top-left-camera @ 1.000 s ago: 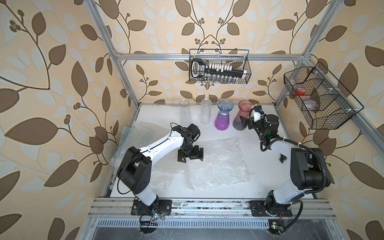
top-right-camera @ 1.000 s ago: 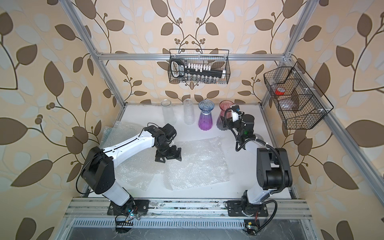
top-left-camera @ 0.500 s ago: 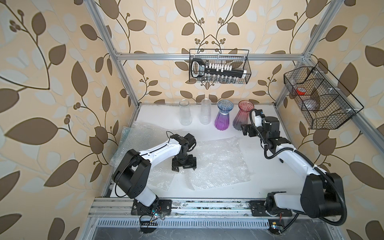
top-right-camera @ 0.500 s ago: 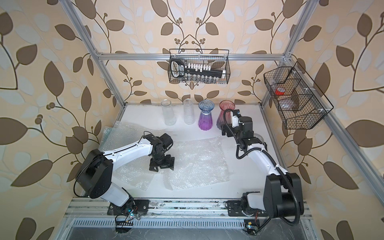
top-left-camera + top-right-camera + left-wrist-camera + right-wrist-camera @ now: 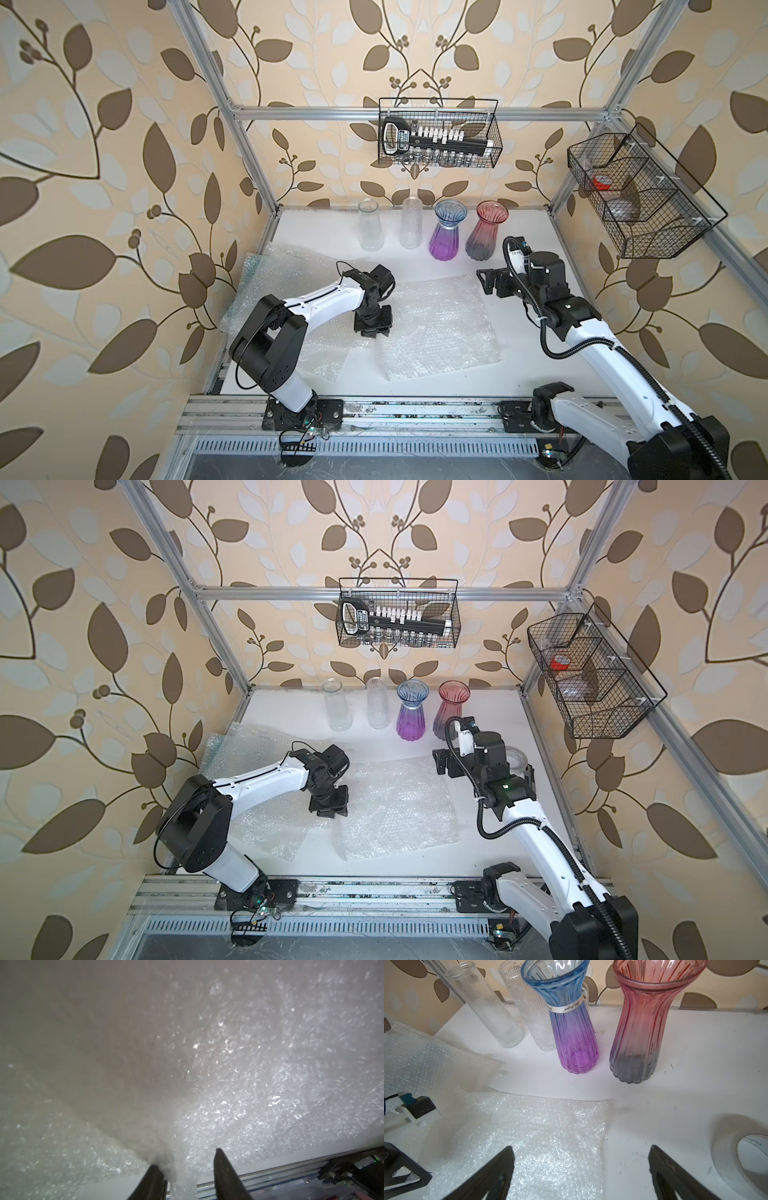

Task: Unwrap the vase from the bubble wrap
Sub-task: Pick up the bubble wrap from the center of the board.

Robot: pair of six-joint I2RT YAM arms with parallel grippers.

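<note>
Several bubble wrap sheets lie flat on the white table: one in the middle (image 5: 436,328) (image 5: 542,1138) and others at the left (image 5: 286,274). Several bare vases stand upright at the back: two clear ones (image 5: 370,228), a blue-purple one (image 5: 446,235) (image 5: 571,1028) and a pink-grey one (image 5: 484,237) (image 5: 639,1028). None of them is wrapped. My left gripper (image 5: 371,330) (image 5: 186,1157) points down at the middle sheet's left edge. Its jaws are narrowed round a raised fold of wrap (image 5: 166,1159) that touches one finger, with a gap at the other. My right gripper (image 5: 488,282) (image 5: 581,1147) hangs open over the sheet's far right corner, holding nothing.
A roll of clear tape (image 5: 515,760) (image 5: 753,1159) lies on the table under my right arm. One wire basket (image 5: 438,133) hangs on the back wall and another wire basket (image 5: 640,199) on the right wall. A metal rail (image 5: 415,411) runs along the table's front edge.
My left gripper slid nearer along the middle sheet's left edge and its jaws narrowed round a fold. My right gripper drew back from the pink-grey vase, still wide open.
</note>
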